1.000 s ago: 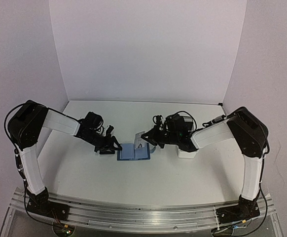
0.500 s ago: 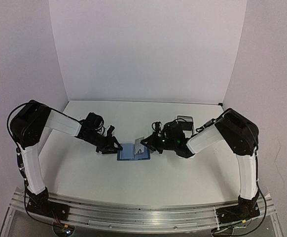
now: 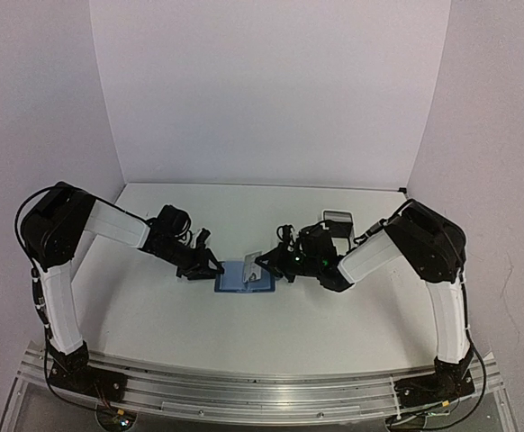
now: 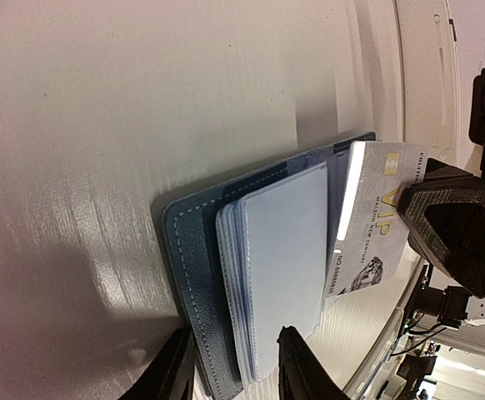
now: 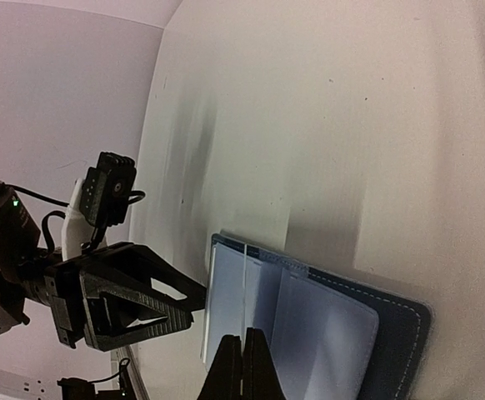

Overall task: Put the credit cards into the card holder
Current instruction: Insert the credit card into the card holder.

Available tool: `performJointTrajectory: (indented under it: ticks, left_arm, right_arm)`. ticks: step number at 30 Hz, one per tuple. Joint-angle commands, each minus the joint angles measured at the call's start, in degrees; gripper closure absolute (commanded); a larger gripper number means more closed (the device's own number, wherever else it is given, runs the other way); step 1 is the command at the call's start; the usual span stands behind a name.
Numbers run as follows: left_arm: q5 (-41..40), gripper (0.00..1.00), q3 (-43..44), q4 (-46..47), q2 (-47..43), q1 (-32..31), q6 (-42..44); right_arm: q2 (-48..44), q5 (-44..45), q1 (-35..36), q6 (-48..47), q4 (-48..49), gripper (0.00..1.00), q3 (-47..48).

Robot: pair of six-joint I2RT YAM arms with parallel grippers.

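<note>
White worktop (image 3: 271, 333) spreads out between both arms. At its middle the card holder (image 3: 242, 280) lies open, pale slots up. The left tool (image 4: 236, 362) straddles the holder's left edge, jaws apart. The right tool (image 5: 243, 346) is clamped on a pale credit card (image 4: 367, 208), held tilted over the holder's right side. Beyond stand white walls (image 3: 271, 99).

Card holder (image 3: 242, 280) lies open at the centre of the white surface (image 3: 271, 328). Left gripper (image 3: 210, 267) sits at its left edge. Right gripper (image 3: 266, 266) holds a pale credit card (image 3: 255, 260), tilted, over the holder's right half. White tray (image 3: 338, 219) behind the right arm.
</note>
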Motion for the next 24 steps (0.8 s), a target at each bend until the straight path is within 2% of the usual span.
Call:
performJointTrajectory:
  ticks: [1, 13, 19, 24]
  left_arm:
    - [-6.0, 0.65, -1.2, -7.3, 4.5, -0.3, -0.5]
    - [-6.5, 0.68, -0.9, -7.9, 4.6, -0.3, -0.4]
    - [-6.4, 0.71, -0.8, -7.9, 4.8, -0.3, -0.5]
    - [-5.8, 0.71, -0.7, -8.0, 5.6, -0.4, -0.7]
  right_arm:
    - [1.2, -1.1, -0.1, 1.5, 3.9, 1.00, 0.1]
    - [0.9, 1.0, 0.0, 3.5, 4.8, 1.00, -2.8]
    - [-2.0, 6.3, 0.9, 3.8, 4.8, 1.00, -5.9]
    - [-0.2, 6.8, 1.4, 4.1, 5.3, 1.00, -4.7]
